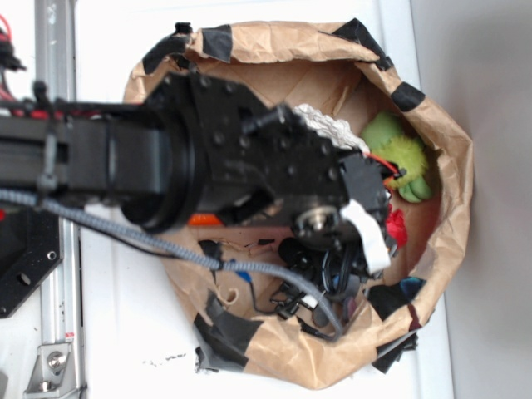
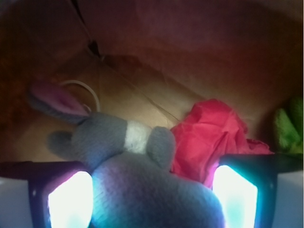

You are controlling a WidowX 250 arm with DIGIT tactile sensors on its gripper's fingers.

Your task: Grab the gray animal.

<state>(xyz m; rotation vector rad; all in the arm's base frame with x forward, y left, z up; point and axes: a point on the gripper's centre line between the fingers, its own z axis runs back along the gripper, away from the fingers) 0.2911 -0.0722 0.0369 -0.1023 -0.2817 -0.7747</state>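
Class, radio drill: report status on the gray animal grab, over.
Gripper open, fingers either side of the gray animal, not clamped. Animal lies on the paper bag floor. Red cloth touches it beside the right finger; could snag.

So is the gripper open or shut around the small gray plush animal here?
Open. In the wrist view the gripper has its two lit fingers spread wide, the gray plush animal lying between them, not yet squeezed.

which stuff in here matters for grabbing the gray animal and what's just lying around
For the job:
- gray animal, lying between the two fingertips in the wrist view
- gripper, open, a lit fingertip either side of the toy

Just lying about:
- red cloth lump, touching the toy's side
- lime-green plush toy
- brown paper bag holding it all
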